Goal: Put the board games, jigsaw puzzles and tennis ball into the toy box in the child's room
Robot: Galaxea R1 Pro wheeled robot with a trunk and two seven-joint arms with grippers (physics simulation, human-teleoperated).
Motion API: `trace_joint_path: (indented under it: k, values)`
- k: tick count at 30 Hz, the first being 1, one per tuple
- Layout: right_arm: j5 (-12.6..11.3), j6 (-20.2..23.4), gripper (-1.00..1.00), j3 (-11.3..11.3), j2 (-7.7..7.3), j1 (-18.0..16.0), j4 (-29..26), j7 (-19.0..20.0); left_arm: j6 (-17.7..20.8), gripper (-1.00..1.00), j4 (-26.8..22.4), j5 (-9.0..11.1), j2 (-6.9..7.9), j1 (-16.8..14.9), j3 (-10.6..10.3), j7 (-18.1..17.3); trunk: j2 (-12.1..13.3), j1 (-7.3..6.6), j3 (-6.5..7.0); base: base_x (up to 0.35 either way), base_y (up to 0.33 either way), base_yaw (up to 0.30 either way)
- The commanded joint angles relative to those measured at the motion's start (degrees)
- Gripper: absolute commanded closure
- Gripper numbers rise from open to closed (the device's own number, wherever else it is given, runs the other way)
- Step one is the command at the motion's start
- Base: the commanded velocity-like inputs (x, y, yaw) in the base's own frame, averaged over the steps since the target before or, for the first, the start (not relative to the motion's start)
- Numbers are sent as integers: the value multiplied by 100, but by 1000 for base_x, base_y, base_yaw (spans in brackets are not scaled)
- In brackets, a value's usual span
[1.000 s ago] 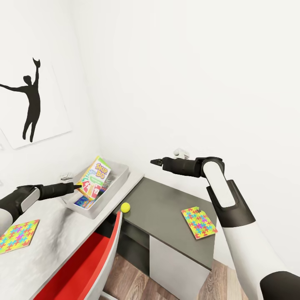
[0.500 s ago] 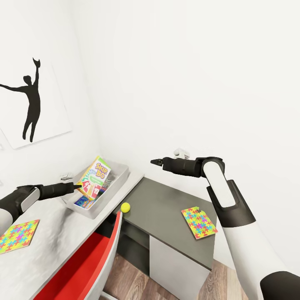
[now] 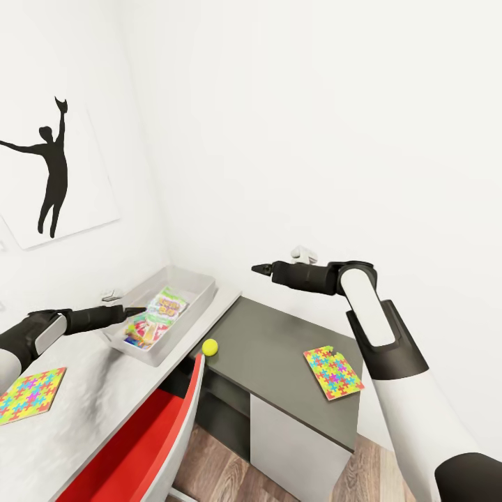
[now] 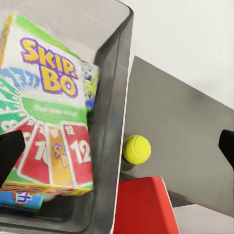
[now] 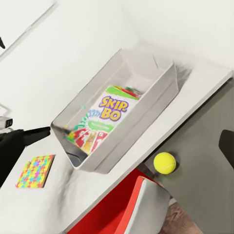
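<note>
— Where is the SKIP-BO box [image 3: 162, 312] found?
— Flat inside the grey tray [image 3: 197, 291], on the desk [image 3: 90, 390], at ten o'clock of the ball [image 3: 210, 346].
— The claws?
— The left claw [image 3: 137, 311] is seen open and empty at the tray's rim; the right claw is open and empty too.

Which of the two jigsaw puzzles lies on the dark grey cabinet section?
The jigsaw puzzle under the right arm, near the cabinet's right end. The other puzzle lies on the pale desktop, beneath the left arm.
</note>
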Motion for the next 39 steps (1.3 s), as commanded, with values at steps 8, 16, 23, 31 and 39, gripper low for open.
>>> trace_joint_path:
  k: [8, 16, 23, 31, 39]
  values:
    - [-58, 9, -100, 1, -19, -7, -130, -59, 49, -100, -3, 54, 5, -7, -27, -6, -13, 4, -14, 0, 0, 0]
    - [-62, 9, -100, 1, -28, -7, -133, -59, 63, -100, -3, 74, 5, -7, -27, -8, -13, 4, -14, 0, 0, 0]
    - [-74, 9, -100, -6, -34, -7, -126, -59, 234, -100, -32, 125, 16, -7, 23, -77, -13, 4, -14, 0, 0, 0]
    - [-90, 9, -100, -14, -44, -7, -124, -58, 1098, -100, -287, 130, 78, -7, 210, -259, -13, 4, -14, 0, 0, 0]
    - [-102, 9, -100, -11, -40, -7, -122, -59, 2524, -100, -1406, 122, 464, -7, 712, -585, -13, 4, -14, 0, 0, 0]
